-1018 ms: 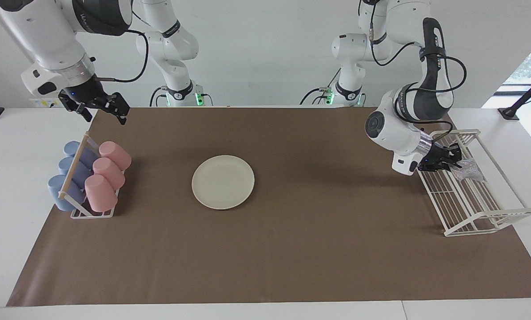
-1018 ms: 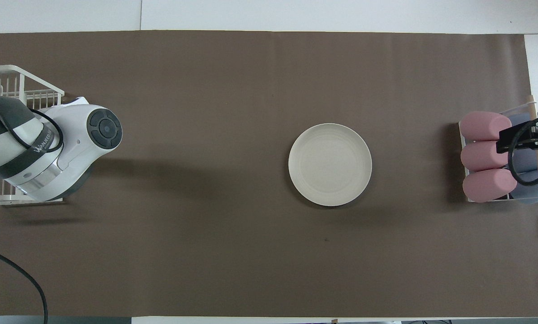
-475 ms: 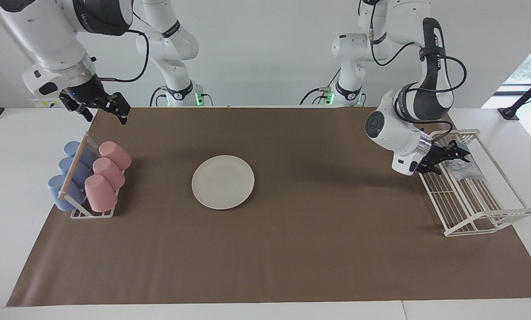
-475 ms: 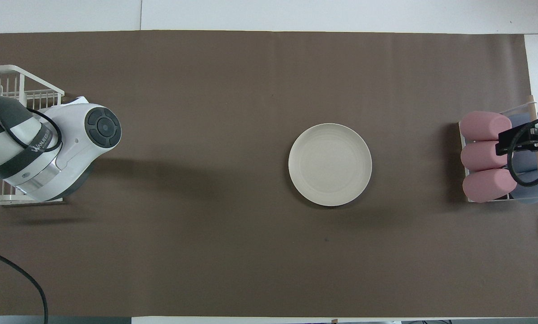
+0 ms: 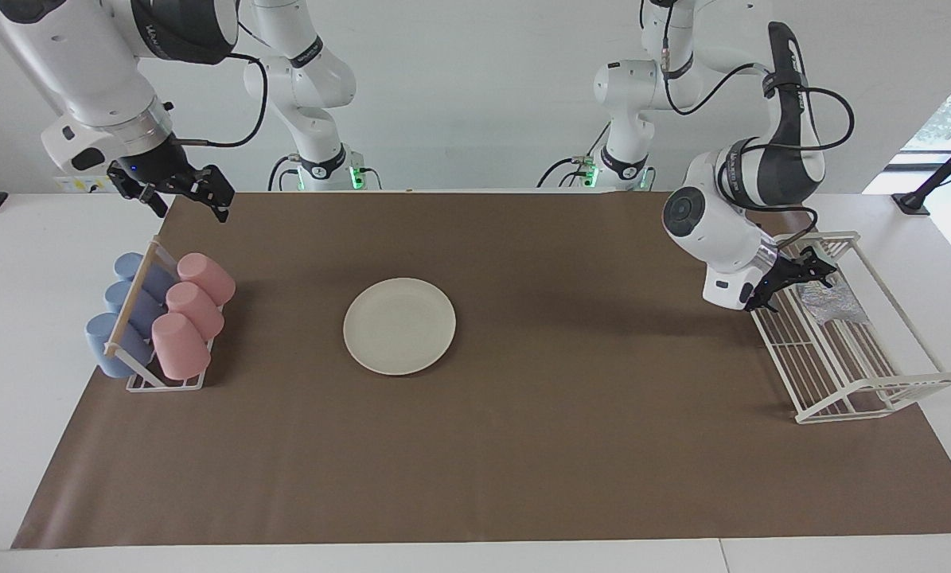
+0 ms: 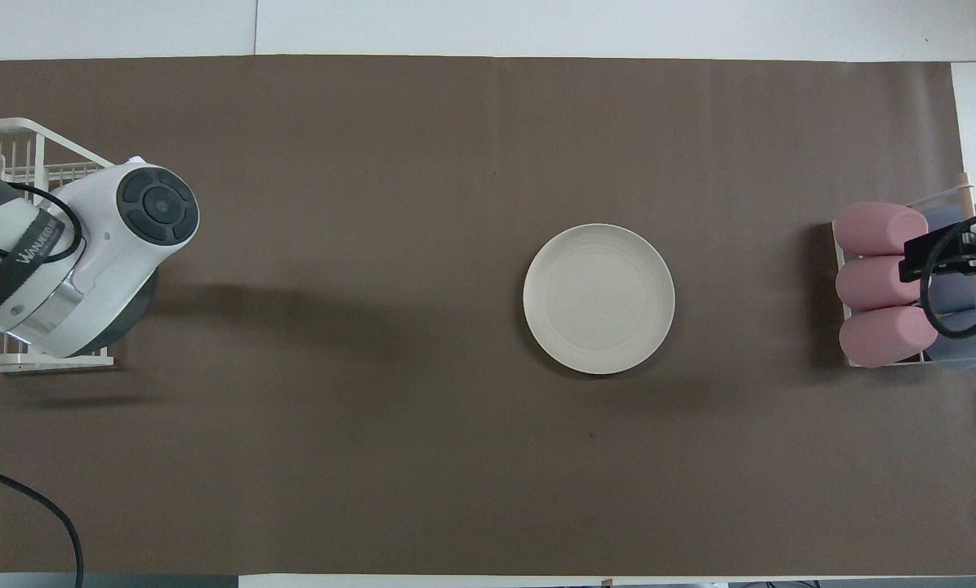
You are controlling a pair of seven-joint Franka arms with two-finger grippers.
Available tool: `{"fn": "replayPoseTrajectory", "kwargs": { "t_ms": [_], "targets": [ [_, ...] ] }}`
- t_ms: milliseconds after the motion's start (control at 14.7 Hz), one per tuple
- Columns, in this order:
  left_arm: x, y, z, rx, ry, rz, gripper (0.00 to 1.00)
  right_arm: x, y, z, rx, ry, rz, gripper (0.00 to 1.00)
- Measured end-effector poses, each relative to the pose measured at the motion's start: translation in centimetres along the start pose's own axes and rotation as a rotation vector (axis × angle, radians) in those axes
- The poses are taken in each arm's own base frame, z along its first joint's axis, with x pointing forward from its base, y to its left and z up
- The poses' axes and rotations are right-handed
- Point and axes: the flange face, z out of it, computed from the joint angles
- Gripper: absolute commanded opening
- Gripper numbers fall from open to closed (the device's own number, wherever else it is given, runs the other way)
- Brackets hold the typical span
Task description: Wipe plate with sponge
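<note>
Left pincer (image 5: 811, 270) has lifted off the sponge (image 5: 833, 302), empty

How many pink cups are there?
3, lying on their sides in a row in the cup rack at the right arm's end: one nearest the robots, one in the middle, one farthest. None looks hidden.

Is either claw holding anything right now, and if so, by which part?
Nothing is held. The left claw is open over the rack, beside the sponge lying in it. The right claw waits open and empty above the cup stand.
</note>
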Motion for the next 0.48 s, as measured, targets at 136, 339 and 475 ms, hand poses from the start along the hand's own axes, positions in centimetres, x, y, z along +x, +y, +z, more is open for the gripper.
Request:
{"fn": "replayPoseTrajectory", "kwargs": {
  "t_ms": [136, 339, 475],
  "targets": [
    [0.5, -1.1, -2.2, -0.121, -0.018, -0.060, 1.00, 0.0, 0.0, 0.0, 0.000, 0.000, 0.000, 1.00],
    [0.5, -4.6, -5.4, -0.283, -0.046, -0.129, 1.00, 0.0, 0.0, 0.0, 0.000, 0.000, 0.000, 1.00],
    [0.1, -7.0, -7.3, -0.365, -0.084, -0.167, 1.00, 0.0, 0.0, 0.0, 0.000, 0.000, 0.000, 1.00]
  ]
}}
